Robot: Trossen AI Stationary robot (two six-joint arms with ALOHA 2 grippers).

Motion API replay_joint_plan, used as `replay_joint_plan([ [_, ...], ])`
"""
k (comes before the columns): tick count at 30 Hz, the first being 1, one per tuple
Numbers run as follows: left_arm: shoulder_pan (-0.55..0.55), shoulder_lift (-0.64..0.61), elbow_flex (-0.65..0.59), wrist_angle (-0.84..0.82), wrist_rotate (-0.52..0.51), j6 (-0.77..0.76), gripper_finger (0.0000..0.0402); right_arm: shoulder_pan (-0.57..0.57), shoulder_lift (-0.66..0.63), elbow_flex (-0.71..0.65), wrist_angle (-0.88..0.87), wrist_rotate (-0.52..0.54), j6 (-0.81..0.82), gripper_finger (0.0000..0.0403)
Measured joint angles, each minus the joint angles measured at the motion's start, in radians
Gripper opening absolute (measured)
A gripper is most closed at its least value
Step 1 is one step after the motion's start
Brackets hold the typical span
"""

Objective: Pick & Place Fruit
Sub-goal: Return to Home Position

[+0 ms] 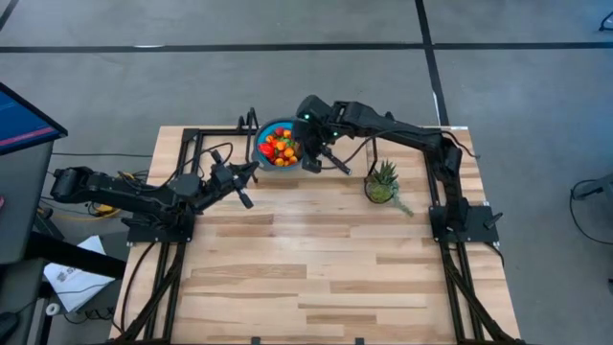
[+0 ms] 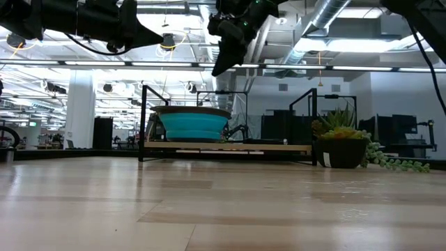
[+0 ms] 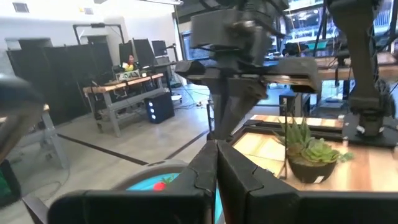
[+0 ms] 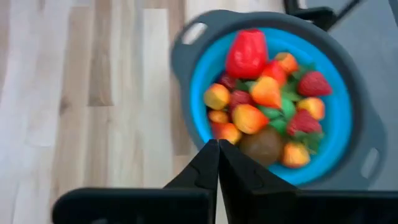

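Observation:
The fruit (image 4: pixel 264 99), several small red, orange, green and brown toy pieces, lies heaped in a blue bowl (image 1: pixel 278 146) with a grey rim (image 4: pixel 186 74) near the table's far edge. My right gripper (image 4: pixel 217 148) hangs above the bowl's near right rim (image 1: pixel 311 161), slanting down, shut with nothing between its fingers. In the low view it (image 2: pixel 219 66) is well above the bowl (image 2: pixel 191 125). My left gripper (image 1: pixel 253 171) waits shut and empty in the air just left of the bowl, pointing about level (image 3: pixel 216 152).
A small potted spiky green plant (image 1: pixel 383 182) stands on the table right of the bowl, close under the right arm. Black frame rails (image 1: pixel 196 139) run along the far left edge. The table's near half is bare wood (image 1: pixel 306 278).

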Motion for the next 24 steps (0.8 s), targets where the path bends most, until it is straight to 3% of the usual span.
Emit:
replay_joint_plan([
  [8,-0.023,0.000,0.000,-0.011,0.062,-0.053,0.0002,0.044,0.001,0.000,-0.005,0.000,0.000,0.0001],
  [15,-0.023,0.000,0.000,-0.078,0.231,-0.055,0.0002,0.094,-0.007,-0.001,-0.026,0.139,-0.008,0.0000],
  [24,-0.003,-0.042,0.000,-0.143,0.451,-0.088,0.0002,0.144,-0.013,-0.061,0.027,0.147,0.058,0.0000],
])
